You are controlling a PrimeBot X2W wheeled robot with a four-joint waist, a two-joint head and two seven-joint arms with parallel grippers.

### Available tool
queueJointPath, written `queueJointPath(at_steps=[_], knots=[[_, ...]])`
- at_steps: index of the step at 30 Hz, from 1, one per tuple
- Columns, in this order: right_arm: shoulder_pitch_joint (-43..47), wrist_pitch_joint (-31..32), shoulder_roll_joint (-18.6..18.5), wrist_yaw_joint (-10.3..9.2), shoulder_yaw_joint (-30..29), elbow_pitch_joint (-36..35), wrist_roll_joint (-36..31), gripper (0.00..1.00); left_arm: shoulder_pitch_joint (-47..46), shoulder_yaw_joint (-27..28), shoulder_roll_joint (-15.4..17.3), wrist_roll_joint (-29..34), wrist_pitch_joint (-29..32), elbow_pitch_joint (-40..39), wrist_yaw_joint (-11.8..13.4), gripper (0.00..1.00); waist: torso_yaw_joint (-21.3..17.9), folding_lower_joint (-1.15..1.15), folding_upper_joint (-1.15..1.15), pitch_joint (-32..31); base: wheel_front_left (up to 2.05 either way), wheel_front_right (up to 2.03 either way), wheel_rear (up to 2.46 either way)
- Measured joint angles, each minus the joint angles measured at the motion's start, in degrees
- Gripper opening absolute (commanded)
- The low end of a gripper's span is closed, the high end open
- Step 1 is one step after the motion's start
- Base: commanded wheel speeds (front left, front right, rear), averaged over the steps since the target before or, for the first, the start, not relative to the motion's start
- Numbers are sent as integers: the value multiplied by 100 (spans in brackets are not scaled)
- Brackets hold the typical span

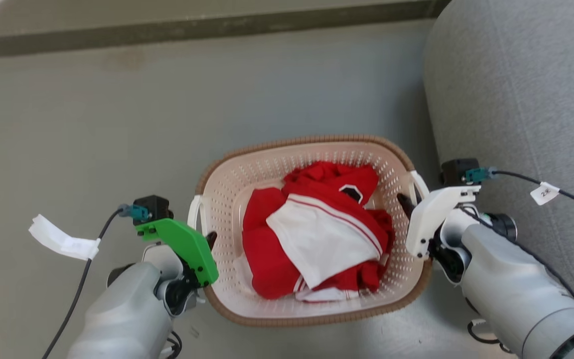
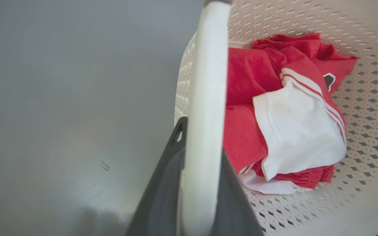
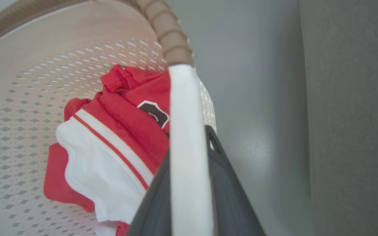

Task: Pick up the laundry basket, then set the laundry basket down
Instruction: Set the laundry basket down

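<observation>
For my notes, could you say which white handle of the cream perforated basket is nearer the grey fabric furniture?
The white handle in the right gripper, beside the grey furniture; the left gripper's handle is across the basket.

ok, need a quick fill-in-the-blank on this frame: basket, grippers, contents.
1. The left gripper is shut on the basket's left handle, whose colour is ____.
2. The rim is ____.
3. The clothes inside are white and ____.
4. The right gripper is shut on the ____ handle.

Missing words: white; brown; red; right
</observation>
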Motion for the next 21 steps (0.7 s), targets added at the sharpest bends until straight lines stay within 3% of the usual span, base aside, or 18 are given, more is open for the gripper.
queueJointPath(at_steps=[21], knots=[[-779, -730, 20, 4, -54, 83, -104, 0, -747, 3, 83, 127, -770, -115, 2, 0, 37, 1, 0, 1751, 0, 0, 0]])
